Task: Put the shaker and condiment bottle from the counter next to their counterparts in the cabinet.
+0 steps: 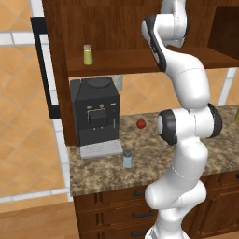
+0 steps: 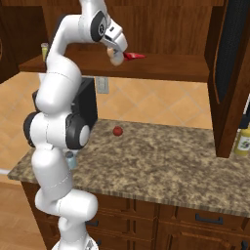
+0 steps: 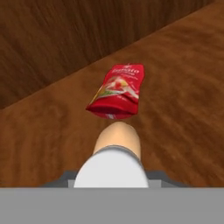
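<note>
Orange condiment bottle (image 3: 117,146) in gripper (image 2: 116,54), red packet (image 3: 117,92) beyond

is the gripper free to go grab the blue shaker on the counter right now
Probably not yet: the gripper is up at the cabinet shelf, shut on the condiment bottle. The blue shaker stands unobstructed.

A black coffee machine (image 1: 95,112) is seen standing on a pale grey tray at the left. A small red ball-like item (image 1: 141,123) lies just right of it. A yellow bottle (image 2: 242,140) stands at the far right edge.
</note>
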